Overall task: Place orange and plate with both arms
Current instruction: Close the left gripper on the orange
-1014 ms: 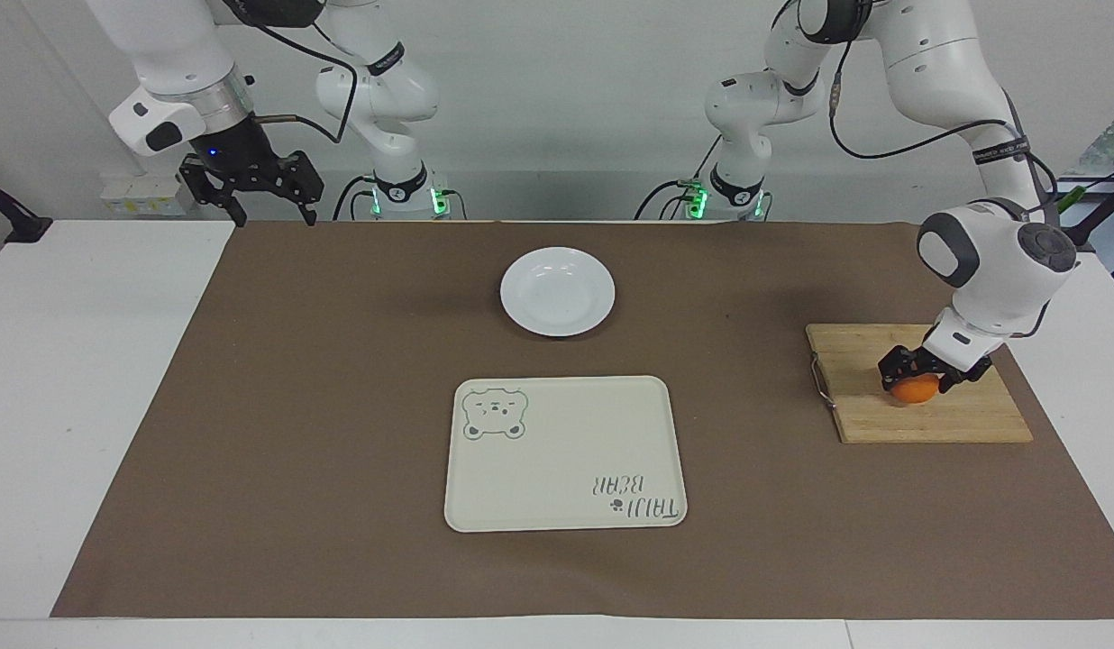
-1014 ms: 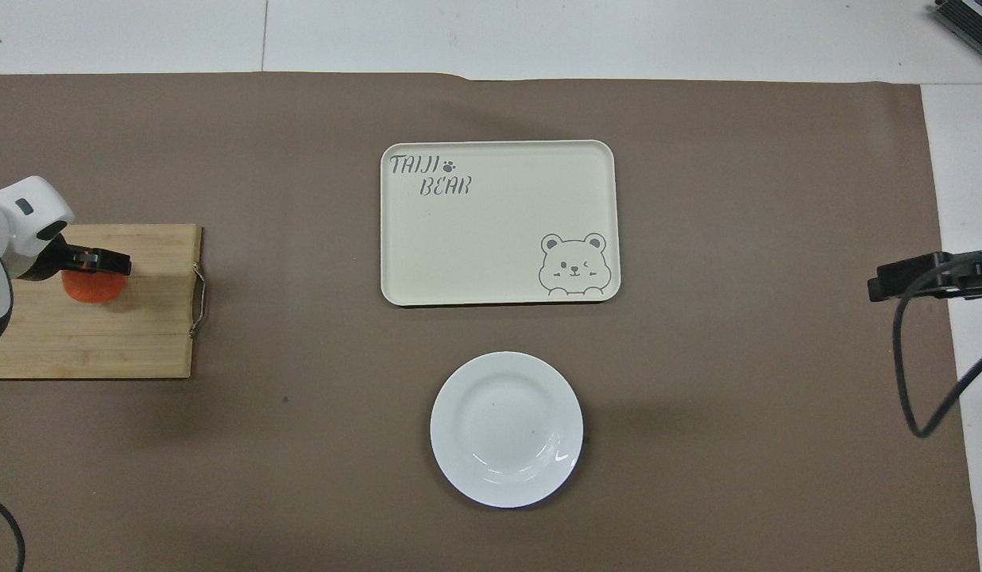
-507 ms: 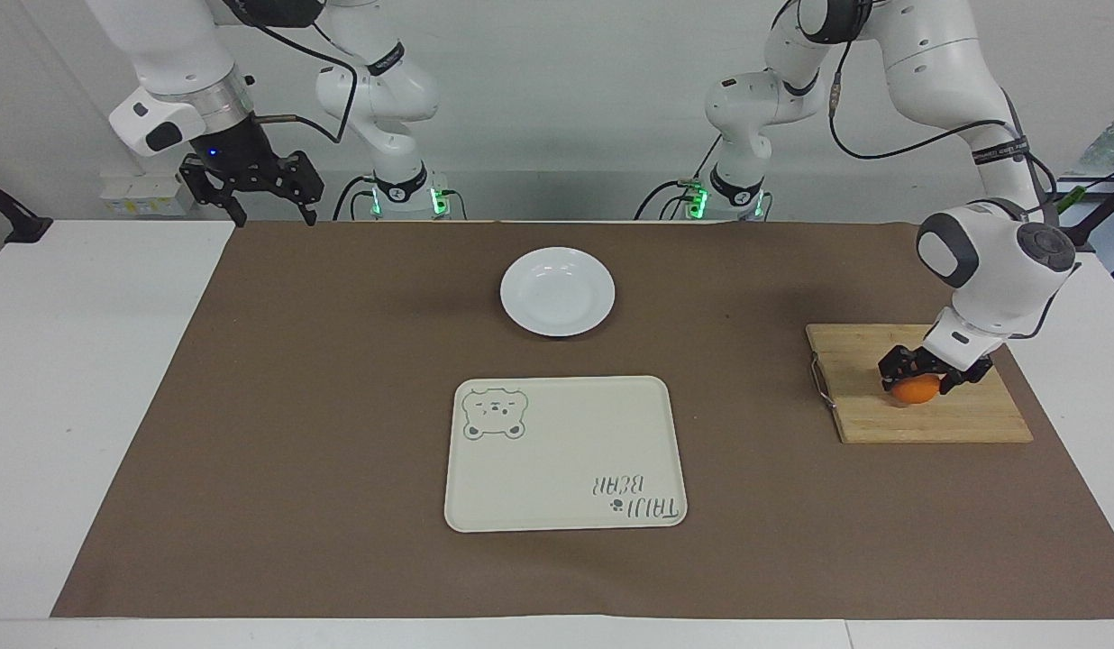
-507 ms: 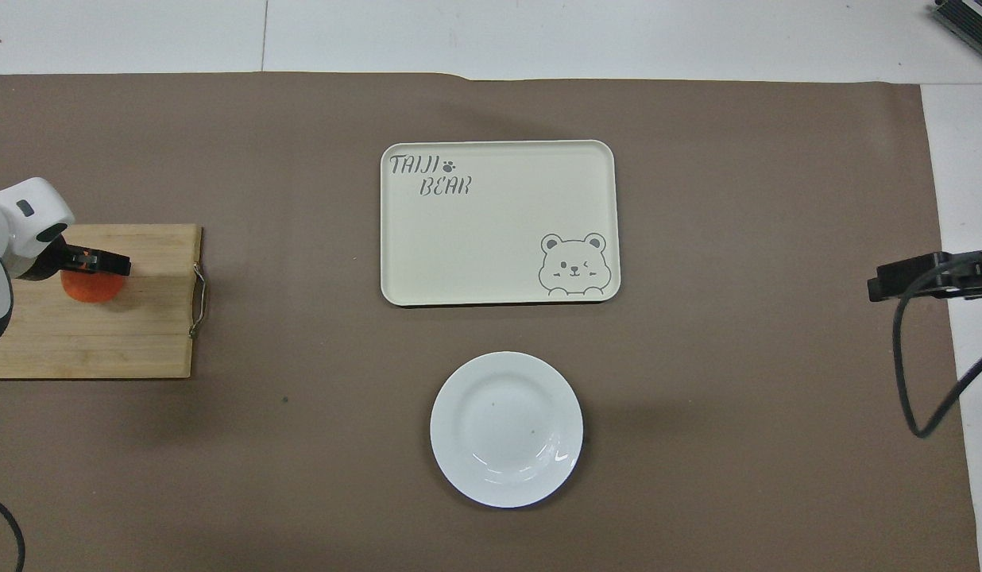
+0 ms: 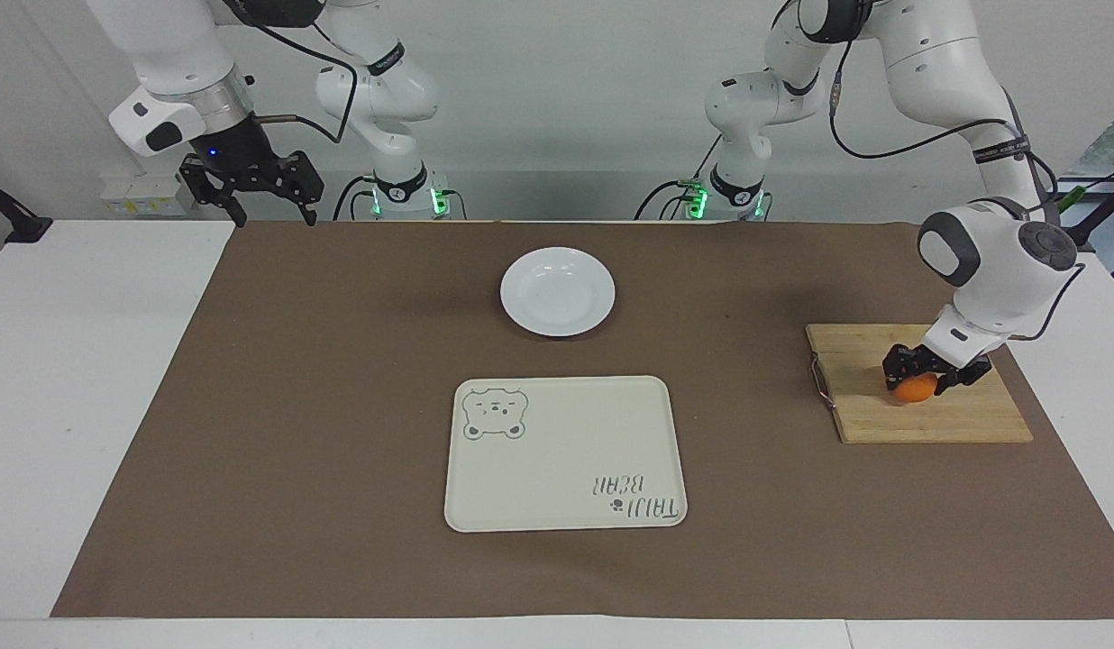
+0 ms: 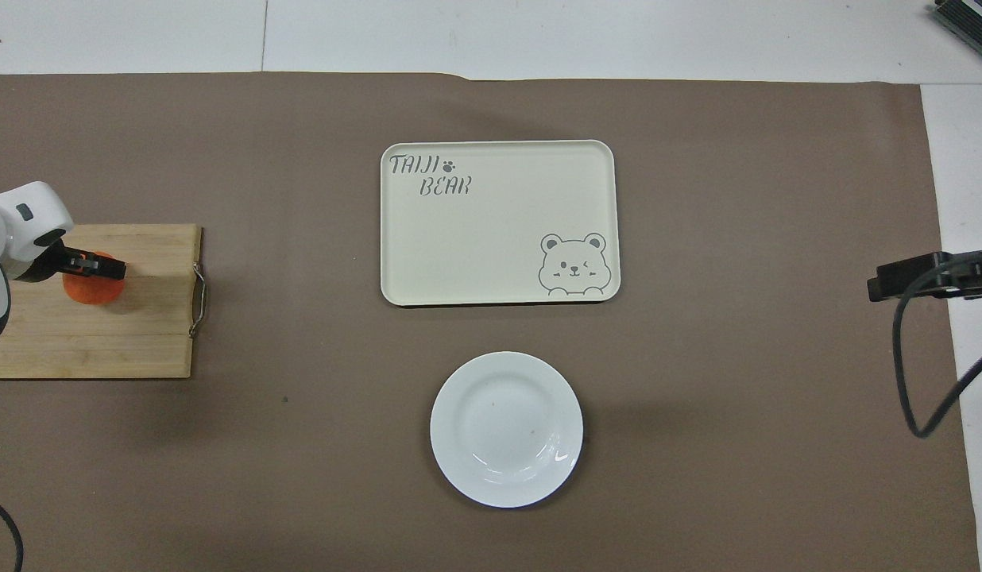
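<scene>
in the facing view, the left gripper (image 5: 922,379) is down on the wooden cutting board (image 5: 963,424) at the left arm's end of the table, its fingers closed around the orange (image 5: 914,388), which sits near the middle of the board, clear of all four edges. the board's wire handle (image 5: 821,377) faces the table's centre. the right gripper (image 5: 267,209) waits in the air over the corner of the brown mat (image 5: 341,406) at the right arm's end, close to the robots, fingers spread and holding nothing. the plate (image 5: 557,291) lies bare in the middle of the mat, nearer to the robots than the cream tray (image 5: 564,453), with a strip of mat between them; wide open mat runs from both to the board and to either end. in the overhead view, the left gripper (image 6: 94,268) covers the upper part of the orange (image 6: 94,287), and the board (image 6: 102,342) reaches out of frame at the left arm's end. the tray (image 6: 499,222), with its bear drawing and lettering, lies square to the mat edges, farther from the robots than the plate (image 6: 506,429). the right gripper (image 6: 916,278) shows as a dark block over the mat's edge at the right arm's end, well apart from the plate.
</scene>
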